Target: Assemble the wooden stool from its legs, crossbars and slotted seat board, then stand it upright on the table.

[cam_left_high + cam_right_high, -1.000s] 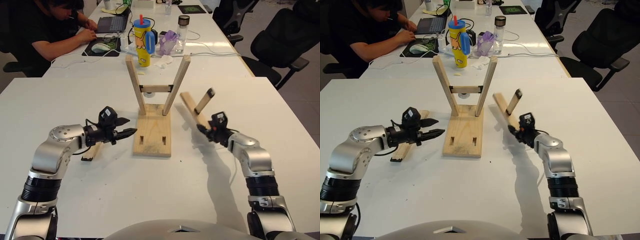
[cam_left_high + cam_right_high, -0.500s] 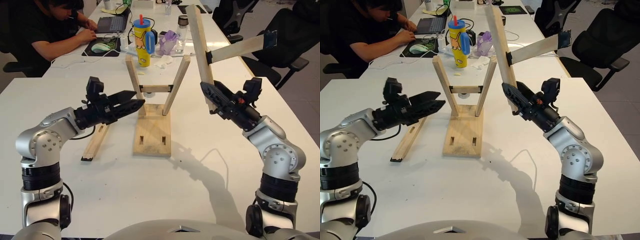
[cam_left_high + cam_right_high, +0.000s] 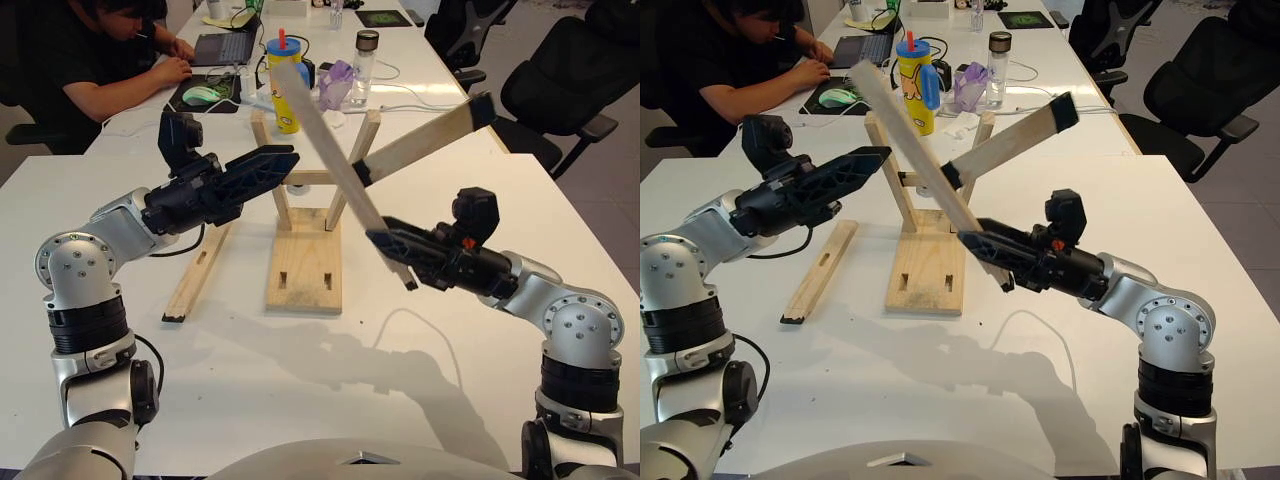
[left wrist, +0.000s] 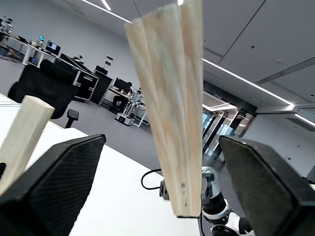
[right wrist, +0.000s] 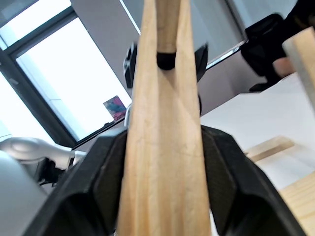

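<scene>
Two grippers in the air! Right gripper (image 3: 395,245) clamped tight on joined leg piece (image 3: 320,150), tilted above seat board (image 3: 305,270). Left gripper (image 3: 280,165) wide open, empty, beside upright leg pair (image 3: 282,212) slotted into board. Spare leg (image 3: 200,275) flat on surface (image 3: 300,385), left of board.

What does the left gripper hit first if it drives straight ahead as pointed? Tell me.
Probably the wooden leg in the right gripper: it shows dead ahead between the open fingers of the left gripper. Depth unclear.
</scene>
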